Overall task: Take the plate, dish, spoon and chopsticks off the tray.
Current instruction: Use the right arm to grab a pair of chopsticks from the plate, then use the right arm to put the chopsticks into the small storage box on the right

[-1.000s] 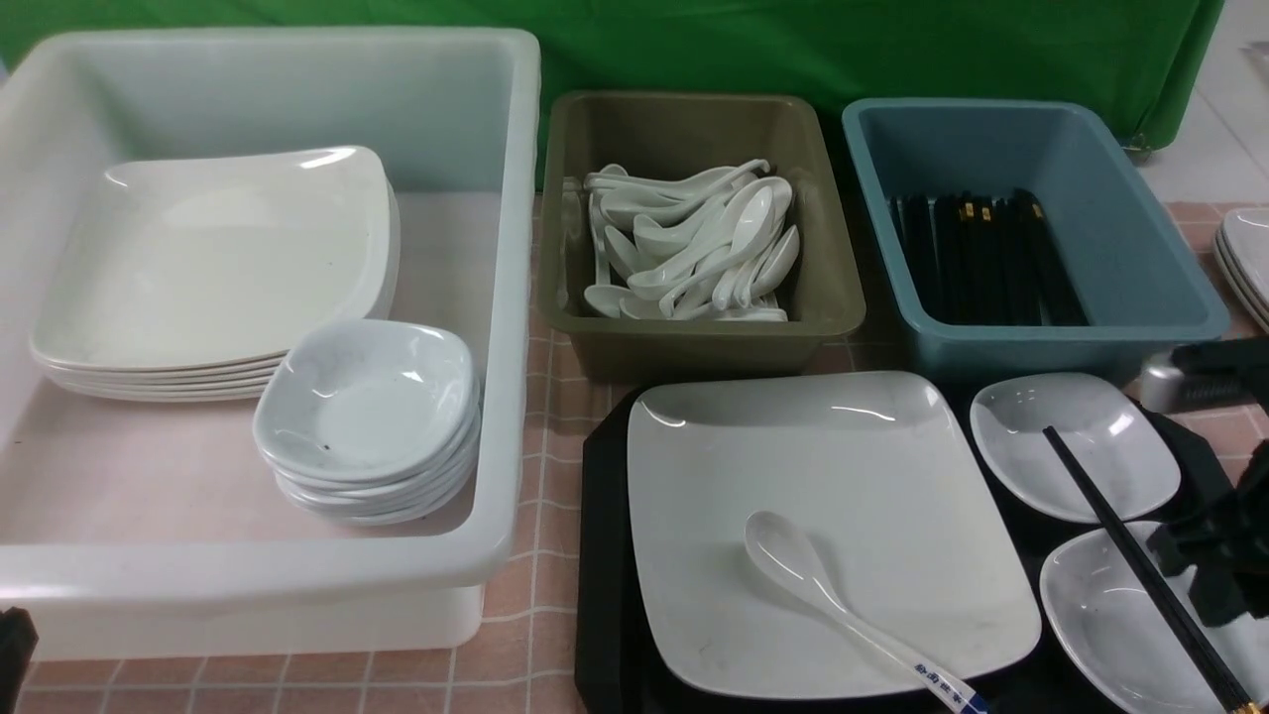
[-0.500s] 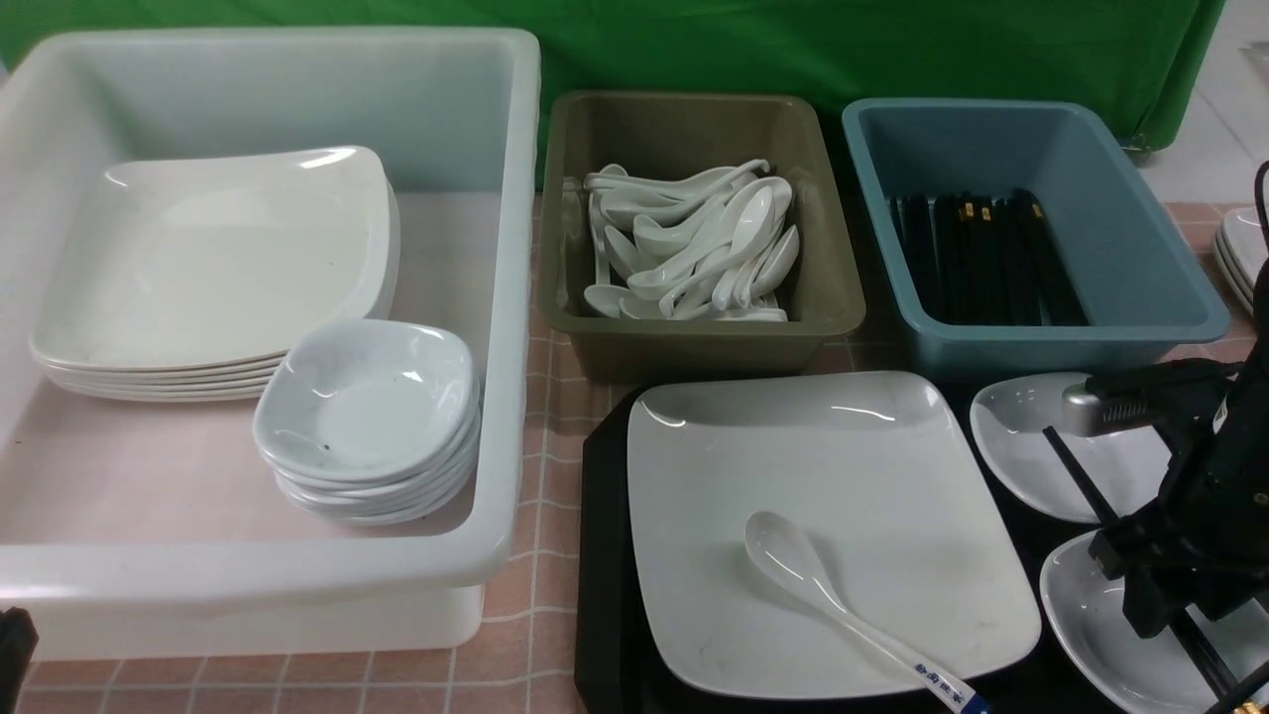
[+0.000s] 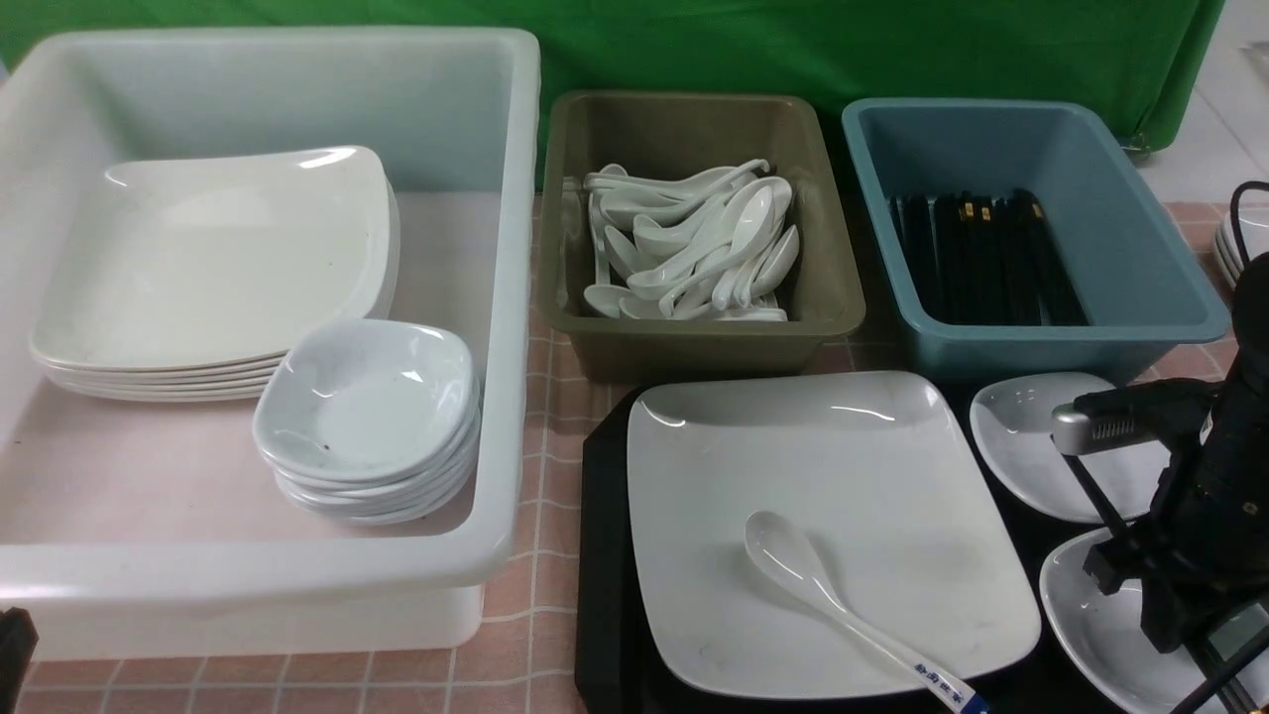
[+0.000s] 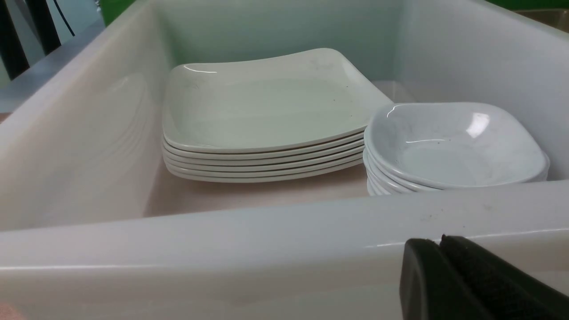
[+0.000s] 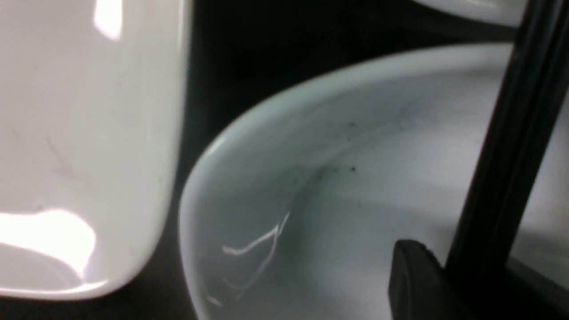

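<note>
The black tray (image 3: 600, 555) holds the large white plate (image 3: 833, 516), with the blue-marked spoon (image 3: 793, 565) lying on it. Two small white dishes sit on the tray's right side, one far (image 3: 1021, 436) and one near (image 3: 1091, 615). The black chopsticks (image 3: 1091, 491) lie across both dishes. My right gripper (image 3: 1160, 605) is down over the near dish (image 5: 311, 200), shut on the chopsticks (image 5: 511, 133), which still rest on the dishes. My left gripper (image 4: 438, 242) is shut and empty, low in front of the white tub's near wall (image 4: 222, 249).
The white tub (image 3: 511, 297) on the left holds a stack of plates (image 3: 218, 258) and a stack of small dishes (image 3: 367, 397). An olive bin (image 3: 694, 337) holds spoons and a blue bin (image 3: 1051, 332) holds chopsticks, both behind the tray. More plates (image 3: 1239, 238) are at the right edge.
My right arm has come in from the right edge and lowered over the near dish, with its fingers around the chopsticks. The left arm has not moved.
</note>
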Controlling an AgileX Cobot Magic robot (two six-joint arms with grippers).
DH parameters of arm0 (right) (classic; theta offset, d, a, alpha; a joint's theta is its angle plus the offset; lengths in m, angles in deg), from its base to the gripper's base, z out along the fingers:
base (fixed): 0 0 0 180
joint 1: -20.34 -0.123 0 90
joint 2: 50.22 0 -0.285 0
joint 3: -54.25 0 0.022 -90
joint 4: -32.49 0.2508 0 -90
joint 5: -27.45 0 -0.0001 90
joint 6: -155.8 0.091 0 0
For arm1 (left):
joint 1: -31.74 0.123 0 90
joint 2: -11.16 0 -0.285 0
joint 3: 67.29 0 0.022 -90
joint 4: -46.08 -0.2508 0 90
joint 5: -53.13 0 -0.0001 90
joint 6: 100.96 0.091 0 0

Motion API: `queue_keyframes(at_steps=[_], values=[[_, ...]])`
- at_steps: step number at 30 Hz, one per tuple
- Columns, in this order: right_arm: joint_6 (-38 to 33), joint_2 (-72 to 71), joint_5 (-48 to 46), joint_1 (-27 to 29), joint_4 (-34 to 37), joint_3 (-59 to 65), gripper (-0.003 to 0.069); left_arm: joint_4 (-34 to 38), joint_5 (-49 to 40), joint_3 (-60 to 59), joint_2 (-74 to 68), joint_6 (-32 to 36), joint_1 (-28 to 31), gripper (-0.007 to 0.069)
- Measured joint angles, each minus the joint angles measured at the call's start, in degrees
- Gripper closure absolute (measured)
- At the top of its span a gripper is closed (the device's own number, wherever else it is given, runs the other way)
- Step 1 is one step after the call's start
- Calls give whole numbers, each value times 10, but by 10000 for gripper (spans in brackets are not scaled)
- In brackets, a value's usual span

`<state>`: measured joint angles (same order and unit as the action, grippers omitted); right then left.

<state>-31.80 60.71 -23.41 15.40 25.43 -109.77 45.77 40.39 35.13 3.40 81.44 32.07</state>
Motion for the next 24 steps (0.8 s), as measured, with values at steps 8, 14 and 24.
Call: queue_keyframes(at_steps=[8,14,24], values=[[-1,-122,-80,0,31,0,496,3,0,0,0,0,0,605],[29,-217,73,0,34,0,496,3,0,0,0,0,0,605],[147,-119,513,0,41,-83,496,0,0,0,0,0,0,605]])
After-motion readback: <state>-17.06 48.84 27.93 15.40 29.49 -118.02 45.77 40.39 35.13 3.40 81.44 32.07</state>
